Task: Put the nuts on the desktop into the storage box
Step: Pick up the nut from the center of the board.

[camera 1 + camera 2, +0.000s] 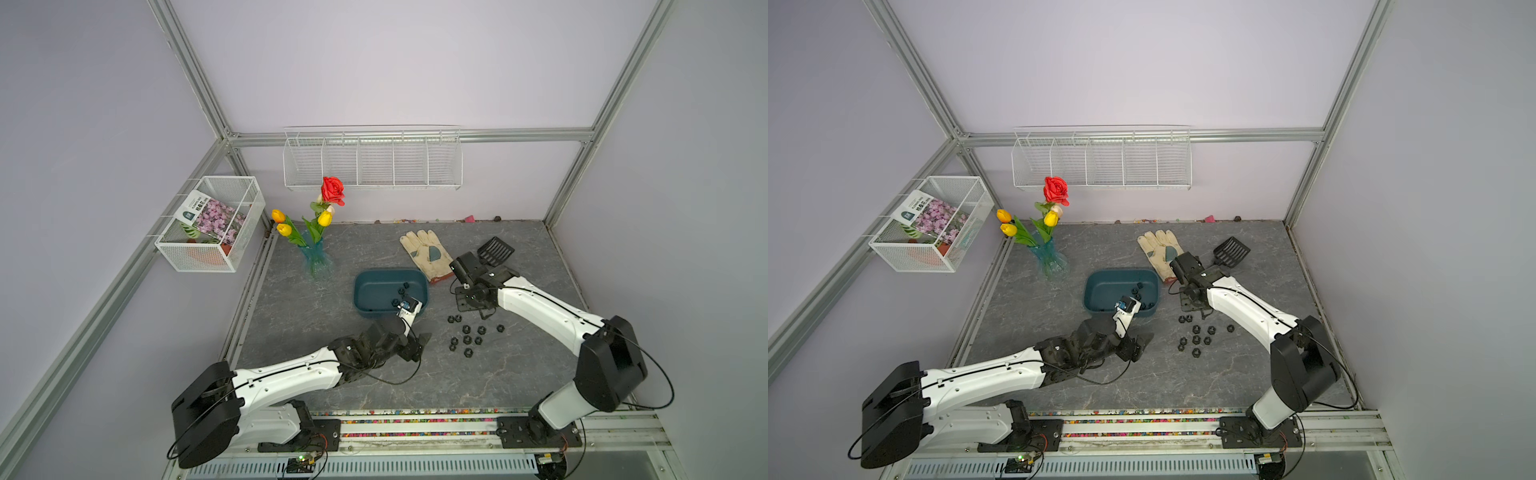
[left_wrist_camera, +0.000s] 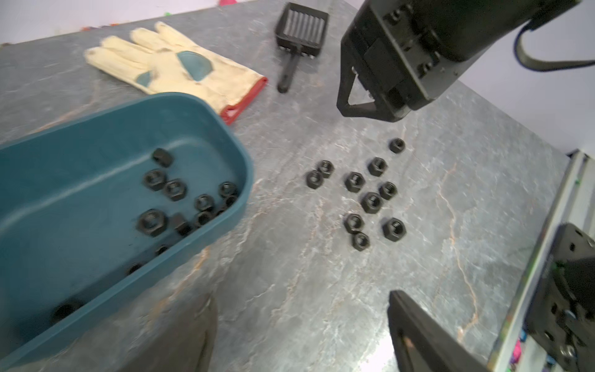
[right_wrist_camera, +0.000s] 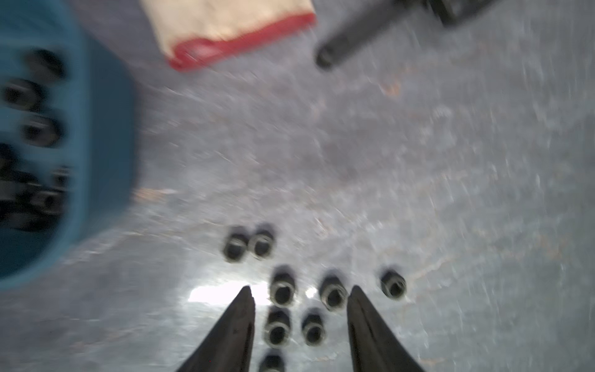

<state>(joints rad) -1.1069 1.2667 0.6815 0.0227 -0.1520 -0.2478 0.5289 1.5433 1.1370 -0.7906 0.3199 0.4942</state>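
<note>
Your right fingers hung partly open and empty, with the loose nuts on the surface just to their near side. Your left fingers, wide open and empty, sat left of that cluster, by the box.

Ten small black hex nuts lie flat in a loose cluster on the grey, pale-veined table, some of them touching, all near one short end of the box. The box is teal, low-walled, round-cornered and upright. Roughly ten more nuts are gathered inside at that end, some tipped on edge.
</note>
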